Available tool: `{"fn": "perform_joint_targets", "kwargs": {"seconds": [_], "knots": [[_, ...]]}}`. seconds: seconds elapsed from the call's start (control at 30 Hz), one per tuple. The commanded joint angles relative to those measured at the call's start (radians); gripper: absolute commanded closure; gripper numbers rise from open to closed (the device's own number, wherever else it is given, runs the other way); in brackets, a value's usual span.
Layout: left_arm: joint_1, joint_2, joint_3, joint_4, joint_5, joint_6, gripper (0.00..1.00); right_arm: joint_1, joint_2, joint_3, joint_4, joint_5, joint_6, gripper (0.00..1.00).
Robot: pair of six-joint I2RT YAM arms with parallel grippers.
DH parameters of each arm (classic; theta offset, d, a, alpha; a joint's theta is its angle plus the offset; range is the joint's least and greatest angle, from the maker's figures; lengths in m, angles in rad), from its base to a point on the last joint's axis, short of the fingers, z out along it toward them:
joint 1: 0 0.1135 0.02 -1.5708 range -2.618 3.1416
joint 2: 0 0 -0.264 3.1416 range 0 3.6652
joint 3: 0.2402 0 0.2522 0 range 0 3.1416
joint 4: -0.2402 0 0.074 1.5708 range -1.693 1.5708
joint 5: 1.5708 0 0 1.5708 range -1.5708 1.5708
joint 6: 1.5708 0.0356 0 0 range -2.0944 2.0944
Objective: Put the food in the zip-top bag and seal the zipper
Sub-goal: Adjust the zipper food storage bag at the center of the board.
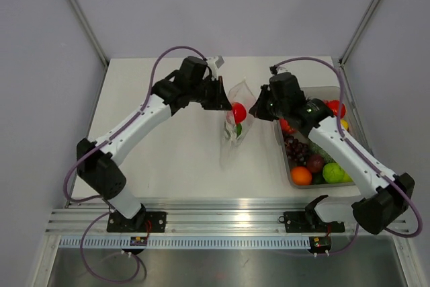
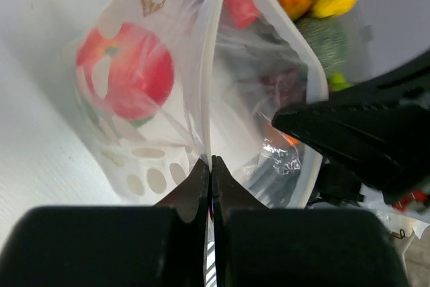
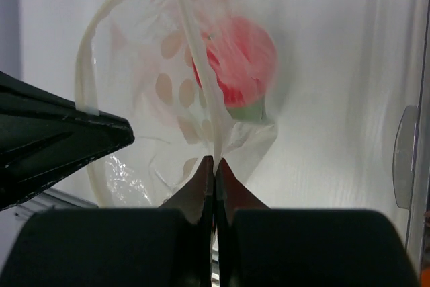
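Zip-top bag (image 1: pixel 239 95) holds a red fruit (image 1: pixel 238 111); tray (image 1: pixel 285 163) holds remaining food (image 1: pixel 302 175).

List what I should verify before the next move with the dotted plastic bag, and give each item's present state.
1. Left gripper shut on the clear white-dotted zip-top bag rim: ok.
2. Right gripper shut on the opposite rim: ok.
3. Red round toy fruit inside the bag: ok.
4. All food bagged: not ok; other toy pieces lie in the clear rectangular tray.
5. Zipper sealed: not ok; the mouth gapes open.
6. Bag's bottom resting on the white table: cannot tell.
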Motion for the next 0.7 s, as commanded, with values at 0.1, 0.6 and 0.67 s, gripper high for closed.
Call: {"fn": "perform_joint_targets", "kwargs": {"seconds": [0.1,0.6,0.67], "knots": [[-0.03,0.14,-0.026,-0.027,0.027,-0.004,1.0,0.004,0.065,-0.072,-0.004,-0.003,0.013,1.0],[-0.039,0.063,-0.032,0.027,0.014,-0.031,1.0,0.004,-0.028,-0.038,-0.002,0.014,0.024,1.0],[-0.039,0.123,-0.057,0.036,0.03,-0.042,1.0,0.006,0.015,-0.1,0.022,0.02,0.027,1.0]]}}
